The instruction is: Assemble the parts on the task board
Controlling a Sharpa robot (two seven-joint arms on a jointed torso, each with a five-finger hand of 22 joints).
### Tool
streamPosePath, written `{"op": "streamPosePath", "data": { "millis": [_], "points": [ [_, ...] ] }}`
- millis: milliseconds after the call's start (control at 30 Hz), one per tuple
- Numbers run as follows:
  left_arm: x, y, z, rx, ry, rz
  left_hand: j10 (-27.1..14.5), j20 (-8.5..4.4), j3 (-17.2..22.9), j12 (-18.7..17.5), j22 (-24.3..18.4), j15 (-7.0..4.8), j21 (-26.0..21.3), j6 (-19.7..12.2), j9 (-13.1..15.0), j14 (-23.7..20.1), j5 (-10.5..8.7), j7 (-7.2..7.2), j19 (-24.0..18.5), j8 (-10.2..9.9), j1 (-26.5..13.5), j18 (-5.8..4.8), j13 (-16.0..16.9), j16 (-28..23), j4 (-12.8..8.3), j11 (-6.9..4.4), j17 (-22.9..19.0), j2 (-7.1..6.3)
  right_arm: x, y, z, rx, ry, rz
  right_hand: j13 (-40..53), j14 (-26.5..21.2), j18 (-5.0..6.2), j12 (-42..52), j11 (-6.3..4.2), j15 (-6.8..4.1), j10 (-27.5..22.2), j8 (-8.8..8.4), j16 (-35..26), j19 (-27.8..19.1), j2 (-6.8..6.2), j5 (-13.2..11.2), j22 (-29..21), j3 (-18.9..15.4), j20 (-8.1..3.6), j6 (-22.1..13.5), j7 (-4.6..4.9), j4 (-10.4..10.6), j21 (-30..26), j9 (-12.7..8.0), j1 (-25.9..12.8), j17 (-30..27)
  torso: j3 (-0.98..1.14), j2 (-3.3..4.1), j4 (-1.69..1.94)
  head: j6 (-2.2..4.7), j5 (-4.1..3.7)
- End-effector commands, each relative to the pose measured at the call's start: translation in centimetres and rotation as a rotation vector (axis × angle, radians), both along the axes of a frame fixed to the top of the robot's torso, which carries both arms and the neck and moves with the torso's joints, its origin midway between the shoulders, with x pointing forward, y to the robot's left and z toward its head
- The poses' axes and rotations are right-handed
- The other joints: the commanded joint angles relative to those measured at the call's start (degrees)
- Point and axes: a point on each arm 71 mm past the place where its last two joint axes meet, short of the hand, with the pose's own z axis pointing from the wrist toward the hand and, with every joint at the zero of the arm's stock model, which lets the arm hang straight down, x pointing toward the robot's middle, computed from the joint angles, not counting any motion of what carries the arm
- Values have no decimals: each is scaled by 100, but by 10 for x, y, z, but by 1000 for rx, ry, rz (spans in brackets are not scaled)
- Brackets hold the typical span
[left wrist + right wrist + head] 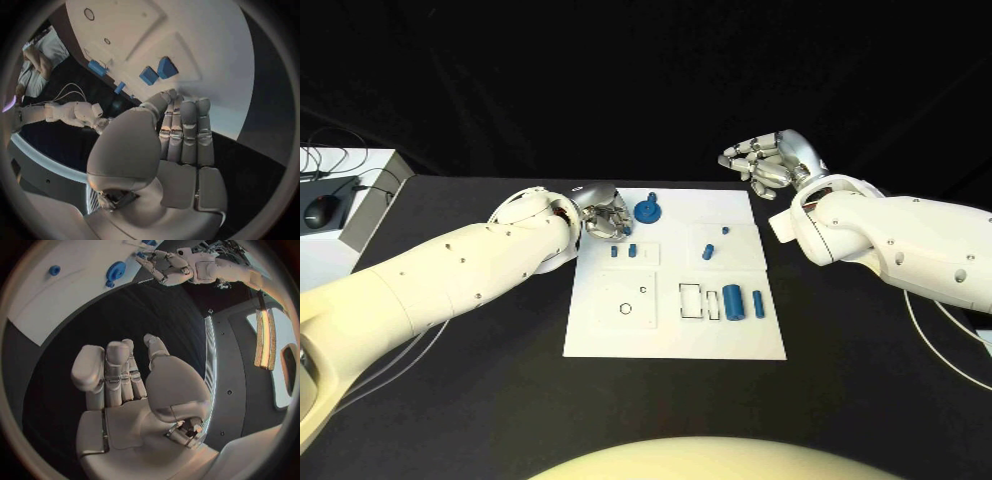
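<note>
Left hand [602, 215] sits at the upper left corner of the task board [675, 340] in the head view, fingers lying close together and extended, a small blue piece between them and the thumb; nearly closed. It hovers just beside two small blue blocks [623, 250] on the board's upper left section. Right hand [769, 165] is up in the upper right of the head view, off the board over black table [473, 400], fingers loosely curled, palm bare; holding nothing.

Other parts: a blue knobbed piece [651, 210] near the board's top edge, just right of the left hand; two small pieces [713, 247] mid-board; a large blue cylinder [733, 300] with a thin blue peg [759, 304] beside it at centre right, next to a rectangular outline.

Likely step: left hand setting down the small blue piece. To do it well, fingers should keep hold while descending, release the piece only once it is set down, and stay apart from the two blocks and the knobbed piece.

View differences: the left wrist view shows the left hand's thumb closed against the fingers [187, 132], blocks just beyond their tips; the head view hides this under the wrist. The right wrist view shows the right palm bare, which the head view leaves uncertain.
</note>
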Motion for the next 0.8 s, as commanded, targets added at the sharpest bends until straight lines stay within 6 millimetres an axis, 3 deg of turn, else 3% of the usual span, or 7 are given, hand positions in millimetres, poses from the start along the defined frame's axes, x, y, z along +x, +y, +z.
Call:
{"op": "streamPosePath", "data": {
  "millis": [33,333,600,667,800],
  "points": [
    [0,-1,1,-13,-9,2,-25,7,40,38,8,9,-26,-118,-6,-18,4,-14,34,-12,14,3,6,-5,14,-15,1,-61,0,2,0,-7,-6,18,6,37,54,12,-44,5,1,-4,-35,403,27,23,584,31,-47,35,12,-12,33,-10,-14,6,-1,0,1,-8,4],
    [1,2,2,-18,-13,17,-95,17,75,38,1,29,-57,-818,-22,-24,3,-156,51,-21,23,6,4,-17,47,15,-6,-142,0,2,0,-7,-5,18,6,37,54,12,-44,5,1,-4,-35,403,27,23,584,31,-47,35,12,-12,33,-10,-14,6,1,0,-3,-12,7],
    [2,9,0,1,-5,36,-118,19,74,39,2,37,-75,-871,-23,-42,2,-163,55,-22,65,10,5,-28,61,27,-8,-160,0,1,0,-13,-3,15,-10,22,60,-28,-34,10,-40,-20,-52,394,9,34,566,38,-46,13,23,-28,-20,-20,-9,5,1,-4,-6,-25,3],
    [2,12,0,10,-2,44,-150,21,67,38,7,50,-79,-1095,-34,-66,-2,-216,49,-33,92,10,3,-41,49,42,-11,-176,0,0,0,-25,-3,16,-139,-13,76,-178,-22,22,-61,-25,-57,387,-1,31,547,38,-33,-17,33,-37,-95,-23,0,10,3,-4,-5,-27,1],
    [2,19,0,20,0,56,-184,28,34,46,19,59,-86,-1153,-33,-92,-1,-230,36,-32,127,12,4,-49,48,58,-14,-175,0,-1,-1,-42,7,20,-673,-173,173,-696,24,60,-7,-36,-68,329,-12,-100,454,44,24,-56,41,-63,-507,-36,69,29,3,-4,-6,-13,-9]
  ]
}}
